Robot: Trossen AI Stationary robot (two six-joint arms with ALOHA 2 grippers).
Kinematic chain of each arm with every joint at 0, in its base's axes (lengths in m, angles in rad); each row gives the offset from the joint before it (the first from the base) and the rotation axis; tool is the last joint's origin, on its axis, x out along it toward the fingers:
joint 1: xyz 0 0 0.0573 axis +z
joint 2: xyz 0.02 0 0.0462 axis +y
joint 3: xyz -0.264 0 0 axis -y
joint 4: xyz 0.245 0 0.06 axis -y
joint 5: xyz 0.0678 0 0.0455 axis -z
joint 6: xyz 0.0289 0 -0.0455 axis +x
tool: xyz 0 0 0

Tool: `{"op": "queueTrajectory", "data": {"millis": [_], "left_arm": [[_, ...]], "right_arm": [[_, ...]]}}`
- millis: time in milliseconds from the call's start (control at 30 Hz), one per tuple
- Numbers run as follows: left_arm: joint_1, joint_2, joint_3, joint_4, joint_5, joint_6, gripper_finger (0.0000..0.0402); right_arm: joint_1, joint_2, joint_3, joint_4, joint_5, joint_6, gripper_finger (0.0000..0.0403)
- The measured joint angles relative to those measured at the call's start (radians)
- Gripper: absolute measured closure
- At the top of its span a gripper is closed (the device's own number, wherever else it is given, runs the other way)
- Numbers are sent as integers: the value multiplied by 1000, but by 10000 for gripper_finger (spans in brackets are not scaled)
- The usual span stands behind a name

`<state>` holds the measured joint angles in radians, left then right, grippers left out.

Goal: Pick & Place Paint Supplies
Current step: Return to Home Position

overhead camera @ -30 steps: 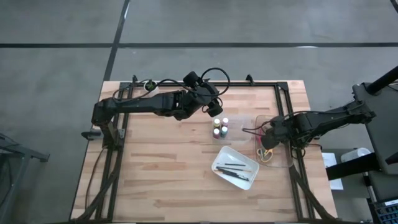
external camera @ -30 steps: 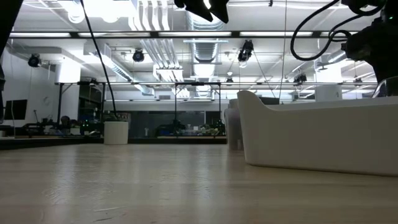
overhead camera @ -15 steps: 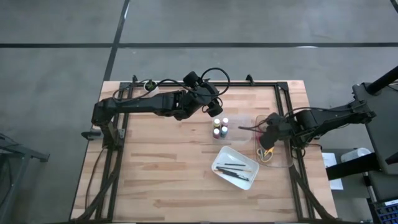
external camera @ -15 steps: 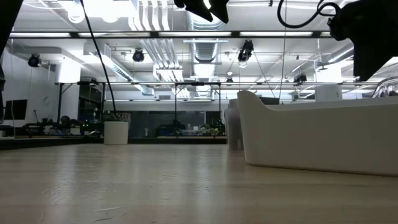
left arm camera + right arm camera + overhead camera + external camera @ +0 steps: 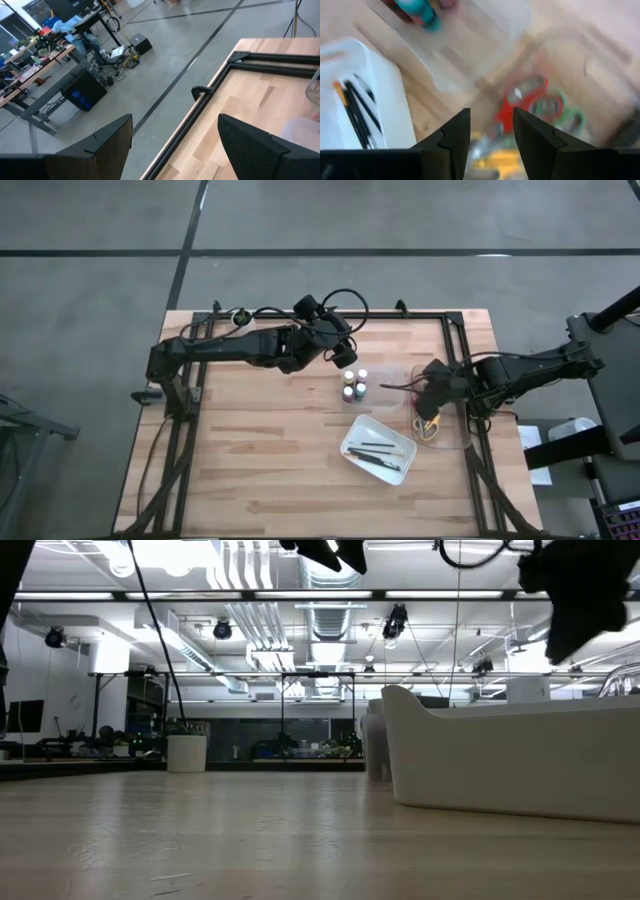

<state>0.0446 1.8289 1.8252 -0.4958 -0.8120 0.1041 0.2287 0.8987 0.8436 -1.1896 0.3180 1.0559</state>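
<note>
Right tool (image 5: pixel 430 397) hovering over transparent bin (image 5: pixel 458 438) at counter's (image 5: pixel 260 450) right edge, seemingly open and empty; retract upward first. Left tool (image 5: pixel 349 360) idling open.

A wooden table (image 5: pixel 260 450) stands on a grey floor (image 5: pixel 100 220) crossed by dark lines. A black frame (image 5: pixel 420 315) runs along the table's far edge and sides. A white tray (image 5: pixel 388 432) lies tilted right of centre, and a clear bin (image 5: pixel 455 430) sits just beside it at the right edge. Seen level, the tray's wall (image 5: pixel 510 765) rises at right. Cluttered desks (image 5: pixel 40 65) stand beyond the table.
</note>
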Motion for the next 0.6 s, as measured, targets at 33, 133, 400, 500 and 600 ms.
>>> {"op": "queueTrajectory", "data": {"millis": [33,133,400,500,600], "left_arm": [[-3,-6,0,0,0,1,106],[-10,-32,0,-5,0,1,106],[-11,-83,2,-284,8,-37,106],[-13,-102,2,-421,53,-204,106],[-30,-114,-12,-488,50,-329,106]], "right_arm": [[0,0,0,29,26,-33,260],[0,-4,0,164,113,-167,260],[3,-55,-1,730,151,-763,260],[3,-83,-3,853,135,-933,260],[2,-116,-23,904,60,-1051,260]]}}
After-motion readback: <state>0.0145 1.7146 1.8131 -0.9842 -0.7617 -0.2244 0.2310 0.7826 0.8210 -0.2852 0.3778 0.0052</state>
